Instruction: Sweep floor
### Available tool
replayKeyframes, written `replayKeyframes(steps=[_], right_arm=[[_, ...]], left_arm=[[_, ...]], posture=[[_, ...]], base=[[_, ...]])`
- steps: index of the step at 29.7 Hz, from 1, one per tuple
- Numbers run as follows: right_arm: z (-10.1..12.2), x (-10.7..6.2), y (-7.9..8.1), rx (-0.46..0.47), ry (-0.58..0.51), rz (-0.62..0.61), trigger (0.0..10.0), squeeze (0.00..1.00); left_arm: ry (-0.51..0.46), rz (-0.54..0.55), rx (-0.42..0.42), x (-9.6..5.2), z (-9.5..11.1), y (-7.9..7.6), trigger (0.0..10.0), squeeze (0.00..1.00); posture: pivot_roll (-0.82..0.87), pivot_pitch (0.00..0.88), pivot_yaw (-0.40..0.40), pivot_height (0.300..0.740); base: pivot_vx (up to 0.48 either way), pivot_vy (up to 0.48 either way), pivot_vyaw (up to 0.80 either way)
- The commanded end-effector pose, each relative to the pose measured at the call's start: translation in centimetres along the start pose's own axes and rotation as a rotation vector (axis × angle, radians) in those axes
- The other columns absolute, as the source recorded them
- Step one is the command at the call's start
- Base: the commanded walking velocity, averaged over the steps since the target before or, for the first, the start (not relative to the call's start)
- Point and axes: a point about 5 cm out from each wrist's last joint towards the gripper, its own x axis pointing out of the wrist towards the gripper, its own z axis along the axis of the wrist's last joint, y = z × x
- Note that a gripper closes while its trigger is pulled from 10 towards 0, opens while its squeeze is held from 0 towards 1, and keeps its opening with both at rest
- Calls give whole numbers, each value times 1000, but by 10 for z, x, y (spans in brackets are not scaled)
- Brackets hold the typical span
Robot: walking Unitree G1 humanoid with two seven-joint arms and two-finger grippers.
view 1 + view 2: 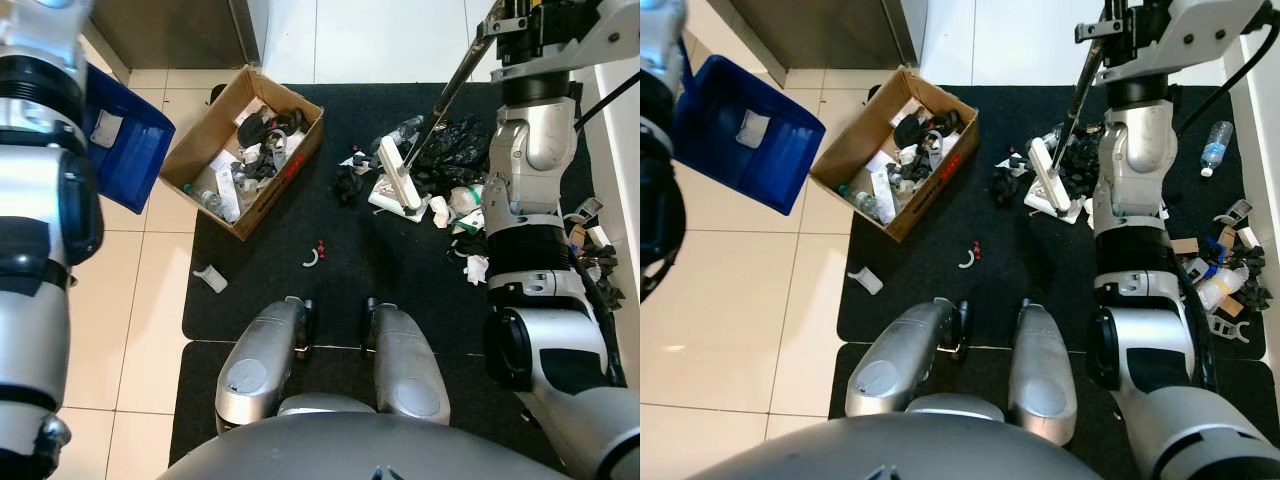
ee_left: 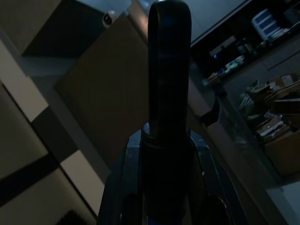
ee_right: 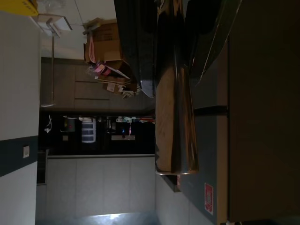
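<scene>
Right gripper (image 1: 515,30) is up high at the far right, clamped on the broom handle (image 1: 452,82). The handle slants down to the white broom head (image 1: 398,172), which sits on the black mat (image 1: 350,290) at the left edge of the litter pile (image 1: 455,190) near the mat's far right side.

Left gripper (image 2: 169,154) is raised on the left, shut around the dark handle (image 2: 168,61) of the blue dustpan (image 1: 125,135). The pan hangs over the tile floor (image 1: 150,290), well off the mat's left edge.

Cardboard box (image 1: 245,145) of rubbish sits on the mat's far left corner. Loose bits lie mid-mat: a white ring and red scrap (image 1: 314,255) just ahead of the robot's feet (image 1: 335,310), and a white piece (image 1: 210,278) at the left edge. A bottle (image 1: 1214,148) lies by the far right edge.

Risks as I see them:
- The pan is well apart from the pile, so a stroke now would likely just scatter it.
- The mat edge may snag debris.
- A long, steep handle gives weak control, so the head could skip over bulky black bags.
- Feet are close to the small scraps and could step on them.
</scene>
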Motion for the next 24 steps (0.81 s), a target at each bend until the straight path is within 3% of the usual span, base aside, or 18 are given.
replayKeyframes(steps=[1, 7, 11, 14, 19, 20, 23, 24], right_arm=[[8, 3, 0, -9, -38, 4, 10000, 0], [8, 0, -1, -12, -34, -2, 10000, 0], [8, -1, -3, -14, -27, -13, 10000, 0], [7, -2, -3, -12, -24, -19, 10000, 0], [7, -2, -3, -9, -23, -24, 10000, 0], [7, -2, -3, -10, -23, -24, 10000, 0], [7, -2, -4, -12, -22, -25, 10000, 0], [7, -2, -4, -12, -21, -25, 10000, 0]], left_arm=[[-78, -17, 31, 7, 15, -4, 10000, 0], [-165, -57, 93, 10, 30, -16, 10000, 0], [-206, -98, 68, 11, 40, -28, 10000, 0], [-125, -72, -37, 13, 37, -27, 10000, 0], [-201, -115, 50, 10, 41, -33, 10000, 0], [-164, -103, 1, 11, 40, -32, 10000, 0], [-185, -140, 32, 10, 41, -36, 10000, 0], [-145, -119, -10, 12, 39, -32, 10000, 0]], posture=[[106, 152, 118, 740], [101, 155, 124, 740], [100, 154, 129, 740], [101, 150, 133, 740], [102, 146, 134, 740], [102, 146, 134, 740], [105, 143, 133, 740], [103, 142, 133, 740]], base=[[0, 0, 0], [0, 0, 0], [0, 0, 0], [0, 0, 0], [0, 0, 0], [0, 0, 0], [0, 0, 0], [0, 0, 0]])
